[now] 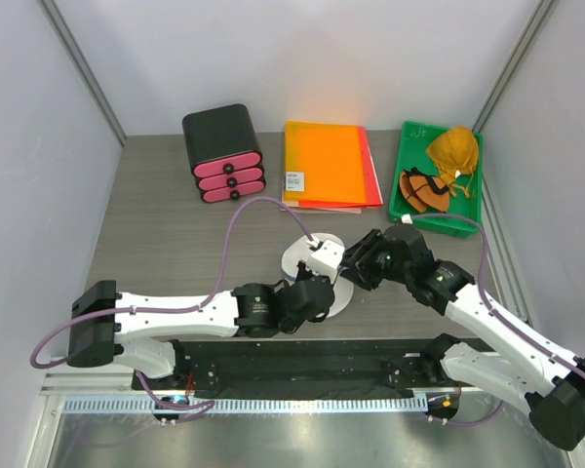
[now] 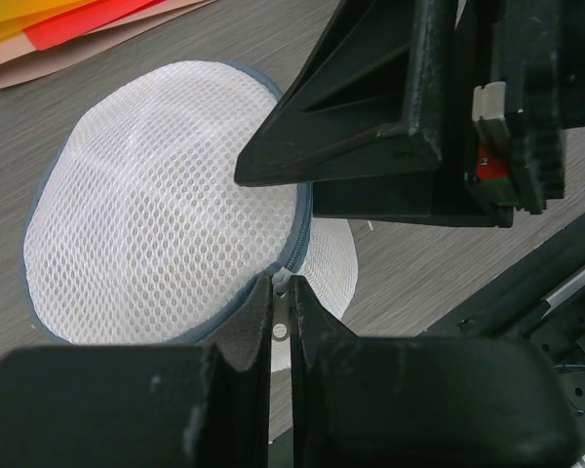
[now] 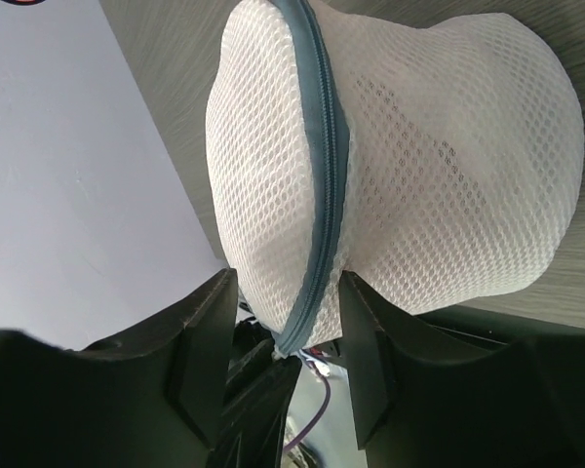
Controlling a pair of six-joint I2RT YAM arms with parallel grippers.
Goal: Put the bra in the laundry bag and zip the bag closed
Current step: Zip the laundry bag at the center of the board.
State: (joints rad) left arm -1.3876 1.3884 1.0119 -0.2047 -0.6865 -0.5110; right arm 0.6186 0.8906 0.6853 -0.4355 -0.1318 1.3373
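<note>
On the woodgrain table [image 1: 166, 224] sits a domed white-mesh laundry bag [image 2: 156, 214], grey-zippered.

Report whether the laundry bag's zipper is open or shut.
Shut where visible: the zipper joins both halves of the laundry bag, no gap. Elsewhere, cannot tell.

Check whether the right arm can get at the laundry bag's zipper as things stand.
Likely yes: the right gripper straddles the laundry bag across the zipper, nothing between; the left gripper pinches the zipper pull.
</note>
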